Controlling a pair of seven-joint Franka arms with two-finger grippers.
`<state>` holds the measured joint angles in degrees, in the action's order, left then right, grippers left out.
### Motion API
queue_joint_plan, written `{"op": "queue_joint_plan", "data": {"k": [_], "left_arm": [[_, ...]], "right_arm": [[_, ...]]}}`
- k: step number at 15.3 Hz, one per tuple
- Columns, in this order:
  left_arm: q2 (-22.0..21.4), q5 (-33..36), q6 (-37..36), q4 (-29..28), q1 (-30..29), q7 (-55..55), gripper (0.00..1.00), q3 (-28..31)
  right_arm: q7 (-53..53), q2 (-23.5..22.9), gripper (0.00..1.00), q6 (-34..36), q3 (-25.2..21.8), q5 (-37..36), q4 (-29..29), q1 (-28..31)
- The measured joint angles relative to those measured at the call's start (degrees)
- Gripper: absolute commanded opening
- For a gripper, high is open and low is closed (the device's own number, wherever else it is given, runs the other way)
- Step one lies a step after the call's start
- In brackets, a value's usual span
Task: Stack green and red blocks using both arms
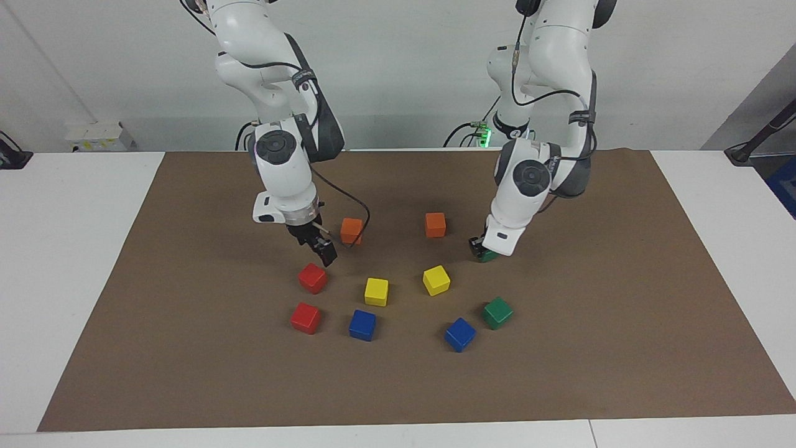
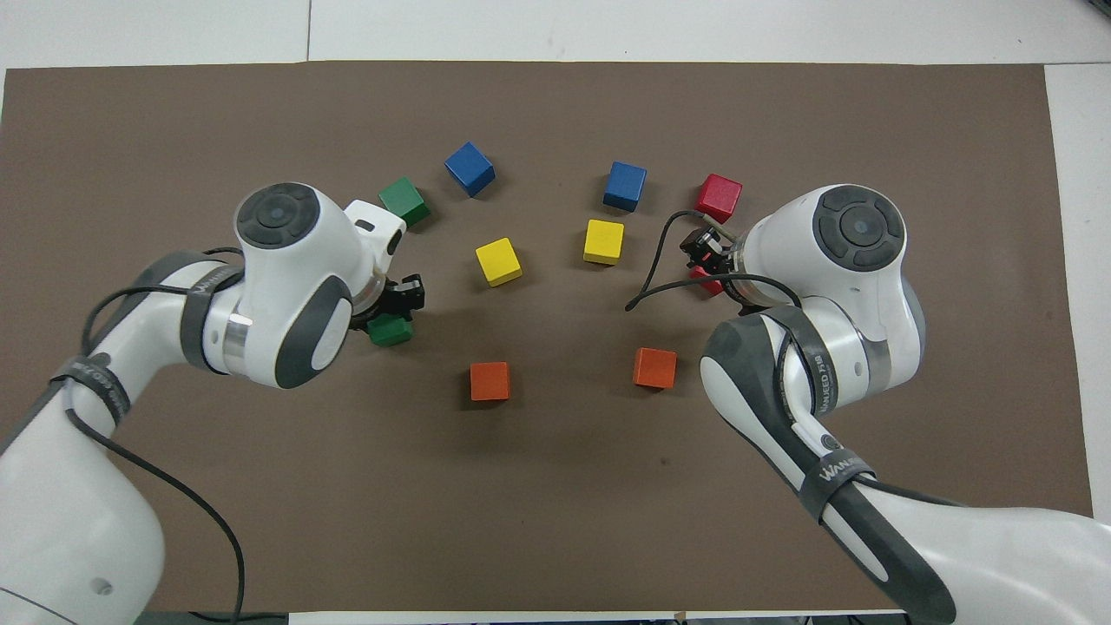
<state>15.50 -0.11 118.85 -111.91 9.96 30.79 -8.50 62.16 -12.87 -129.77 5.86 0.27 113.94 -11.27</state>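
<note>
The left end effector (image 1: pixel 480 247) is down at the nearer green block (image 1: pixel 488 255) — its fingers are clamped on it. The right end effector (image 1: pixel 324 252) hangs just off the nearer red block (image 1: pixel 312 277), at about one o'clock in the facing view — finger gap unreadable.

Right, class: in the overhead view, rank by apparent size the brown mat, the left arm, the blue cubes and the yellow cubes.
1. brown mat.
2. left arm, raised nearer the camera, so enlarged.
3. blue cubes and yellow cubes look alike: unranked.
</note>
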Motion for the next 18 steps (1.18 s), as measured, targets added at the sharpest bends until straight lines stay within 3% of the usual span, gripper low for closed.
{"op": "queue_joint_plan", "data": {"k": [4,7,16,18], "left_arm": [[-3.49,0.09,-4.34,0.67,-14.97,-23.3,0.0,0.79],[-3.49,0.09,-4.17,0.25,-22.13,-34.63,0.0,0.88],[-2.48,0.09,4.41,-5.69,-23.69,-37.89,0.0,-0.29],[-2.47,0.09,5.6,-6.19,-23.69,-37.99,0.05,-0.29]], "right_arm": [[-0.68,-2.76,1.0,-0.14,-0.03,-0.22,-2.33,0.41],[-2.57,-4.5,1.0,-0.15,-0.23,-0.98,-3.47,0.69],[-3.1,-8.83,1.0,-2.45,-0.25,-3.28,-5.9,1.36],[-3.1,-9.79,1.0,-3.73,-0.25,-3.28,-5.9,1.36]]}}
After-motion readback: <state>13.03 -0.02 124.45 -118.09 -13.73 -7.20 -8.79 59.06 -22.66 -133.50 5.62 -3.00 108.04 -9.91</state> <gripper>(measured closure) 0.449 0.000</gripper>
